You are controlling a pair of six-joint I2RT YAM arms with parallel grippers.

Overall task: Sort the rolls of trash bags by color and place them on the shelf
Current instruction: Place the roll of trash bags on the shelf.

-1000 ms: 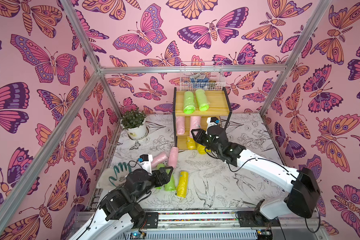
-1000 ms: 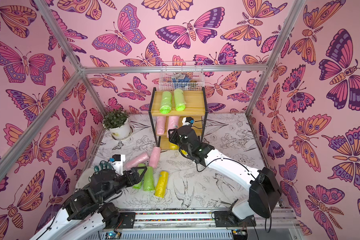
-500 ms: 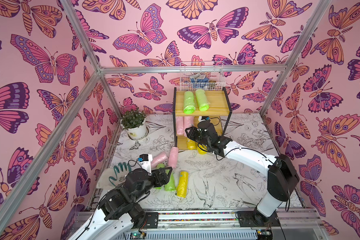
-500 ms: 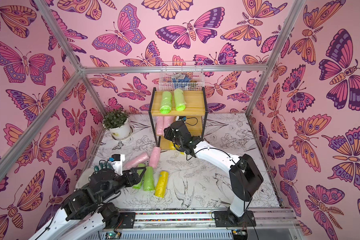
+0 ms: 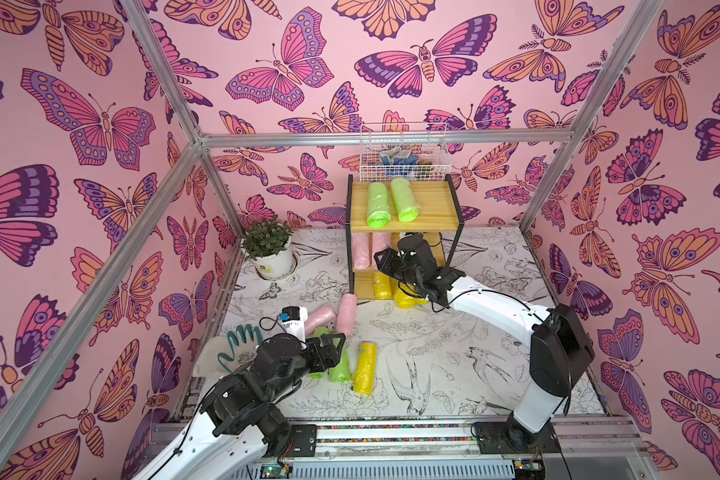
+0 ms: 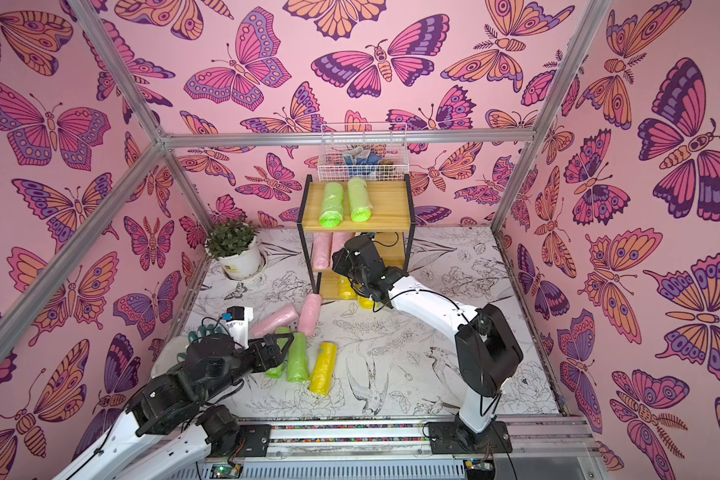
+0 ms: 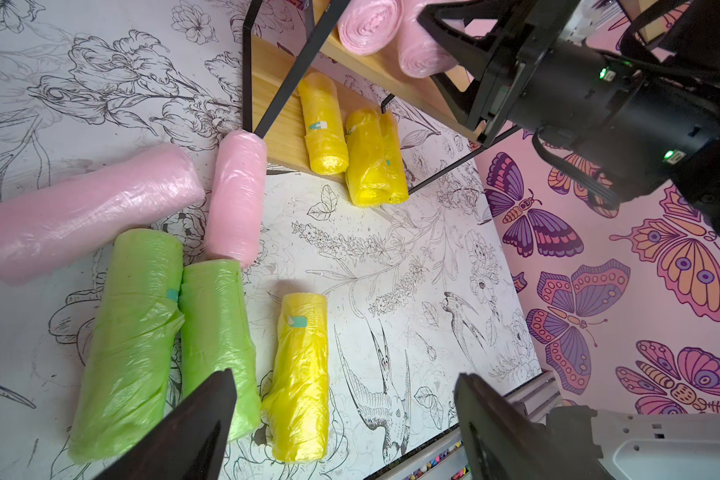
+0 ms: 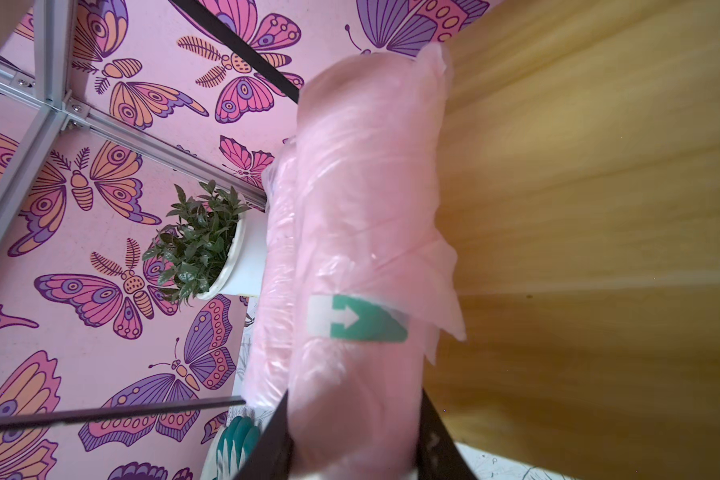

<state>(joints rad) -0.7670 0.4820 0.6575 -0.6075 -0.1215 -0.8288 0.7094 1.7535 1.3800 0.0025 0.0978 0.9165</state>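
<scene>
The shelf (image 5: 431, 204) stands at the back with two green rolls (image 5: 377, 206) on its top board. A pink roll (image 5: 361, 250) lies on the middle board and yellow rolls (image 5: 382, 285) on the bottom one. My right gripper (image 5: 381, 259) is at the middle tier, shut on a second pink roll (image 8: 362, 232) beside the first (image 8: 275, 257), along the wood board (image 8: 578, 208). My left gripper (image 7: 344, 376) hangs open over the table, above a yellow roll (image 7: 302, 374) and two green rolls (image 7: 217, 332). Two pink rolls (image 7: 80, 212) lie just beyond them.
A potted plant (image 5: 269, 249) stands left of the shelf. A white wire basket (image 5: 404, 153) hangs on the back wall above it. A white glove with green fingers lies by my left arm. The shelf's black frame posts (image 7: 289, 68) border each tier.
My right gripper has carried the pink roll leftward from the shelf's front right into the middle tier. The left arm has stayed still and open.
</scene>
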